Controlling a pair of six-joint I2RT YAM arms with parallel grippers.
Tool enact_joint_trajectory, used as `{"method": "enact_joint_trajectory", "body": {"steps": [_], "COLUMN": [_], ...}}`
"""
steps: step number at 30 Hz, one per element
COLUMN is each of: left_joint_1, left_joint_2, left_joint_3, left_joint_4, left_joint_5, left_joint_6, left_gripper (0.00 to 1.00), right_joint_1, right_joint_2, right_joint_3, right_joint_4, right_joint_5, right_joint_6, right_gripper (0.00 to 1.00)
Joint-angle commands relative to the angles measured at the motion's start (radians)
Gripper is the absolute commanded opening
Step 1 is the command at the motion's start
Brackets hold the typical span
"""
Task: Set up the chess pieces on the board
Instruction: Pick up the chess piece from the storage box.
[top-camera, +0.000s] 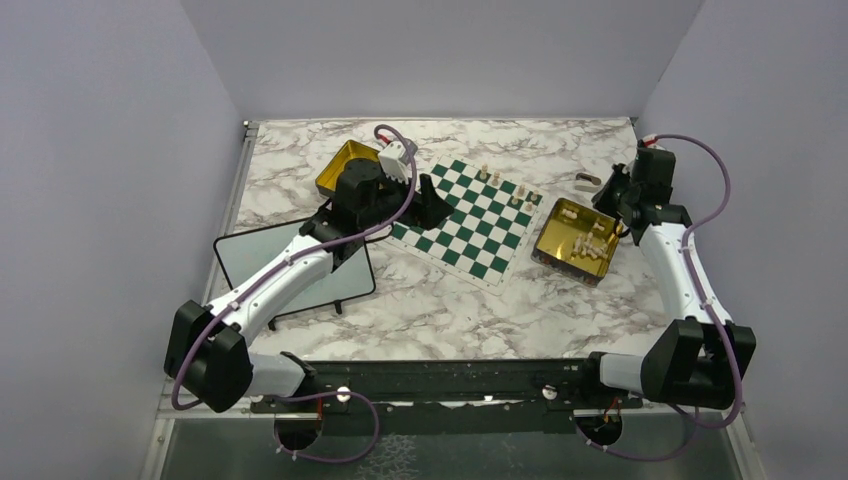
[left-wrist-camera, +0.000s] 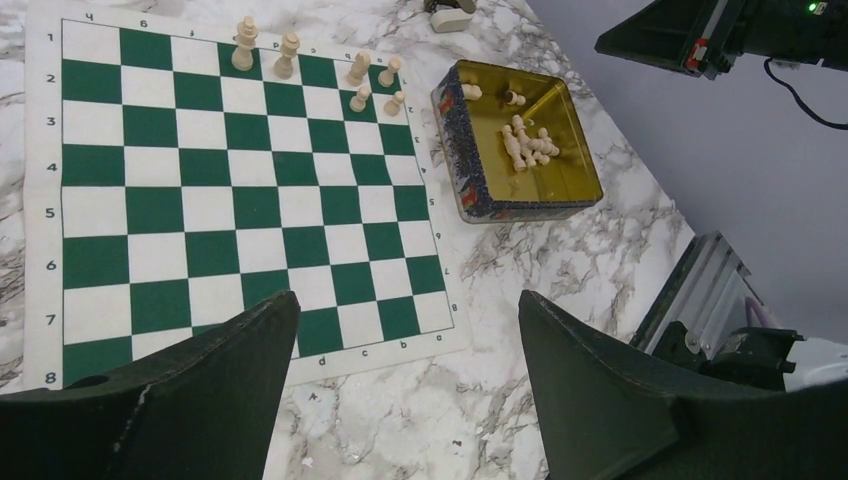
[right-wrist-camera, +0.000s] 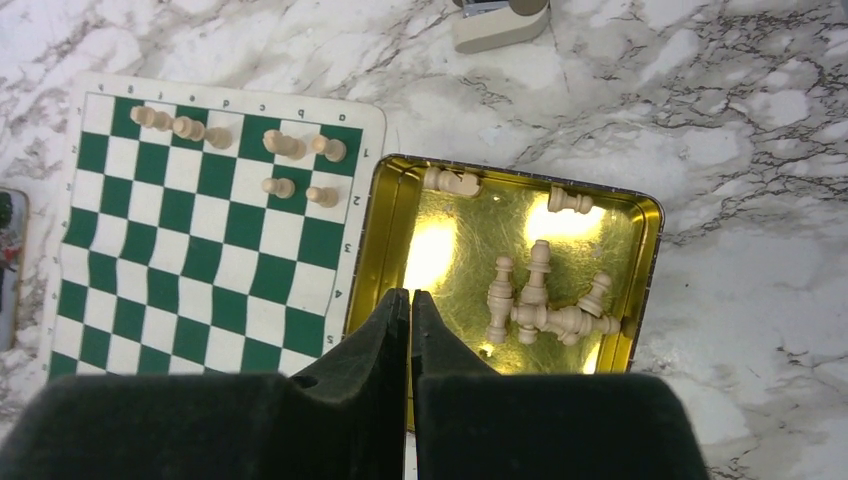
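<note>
The marble worktop (top-camera: 450, 310) carries the board (top-camera: 470, 240), which lies flat and turned at an angle between two gold tins. The right tin (right-wrist-camera: 390, 230) is just beside the board's edge. The left tin (top-camera: 335, 172) is near the far left corner, and the left arm hides most of it, so we cannot see what it contains.

The left pincer (left-wrist-camera: 405, 330) hangs above the side of the board away from the right tin, released wide with nothing between its jaws. The right pincer (right-wrist-camera: 410, 300) hovers by the far right corner of the right tin, clenched tight and, as far as we see, empty.

Of the chess pieces (left-wrist-camera: 287, 55), we count six pale ones upright on the board, all along its far edge: four in the outer row and two in the second row. In the right tin we count at least six more pale pieces (right-wrist-camera: 538, 290). Most of them lie in a heap, so the exact number is not clear. We see no dark piece anywhere. We judge the task to be at an early part, because most home squares are not yet filled.
</note>
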Motion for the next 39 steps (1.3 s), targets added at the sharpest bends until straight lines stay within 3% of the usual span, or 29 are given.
{"method": "enact_joint_trajectory", "body": {"steps": [1, 7, 11, 15, 27, 39], "left_joint_1": [-0.005, -0.006, -0.004, -0.006, -0.009, -0.01], "left_joint_2": [0.005, -0.073, -0.142, -0.202, -0.295, -0.318], "left_joint_3": [0.048, -0.006, -0.096, -0.157, -0.231, -0.231], "left_joint_4": [-0.033, -0.1, -0.097, -0.124, -0.12, -0.129], "left_joint_5": [0.015, -0.033, -0.044, -0.088, -0.099, -0.123], "left_joint_6": [0.071, 0.16, 0.165, 0.191, 0.21, 0.227], "left_gripper": [0.81, 0.84, 0.88, 0.99, 0.99, 0.99], "right_joint_1": [0.004, 0.005, 0.008, 0.045, 0.134, 0.192], "right_joint_2": [0.013, 0.111, 0.243, 0.279, 0.351, 0.444], "right_joint_3": [-0.031, -0.01, 0.079, 0.074, 0.054, 0.119], "right_joint_4": [0.023, -0.003, -0.116, -0.138, -0.172, -0.231], "right_joint_5": [-0.034, 0.047, 0.111, 0.191, 0.314, 0.415], "right_joint_6": [-0.083, -0.206, -0.247, -0.315, -0.412, -0.406], "right_gripper": [0.12, 0.26, 0.26, 0.27, 0.36, 0.38]}}
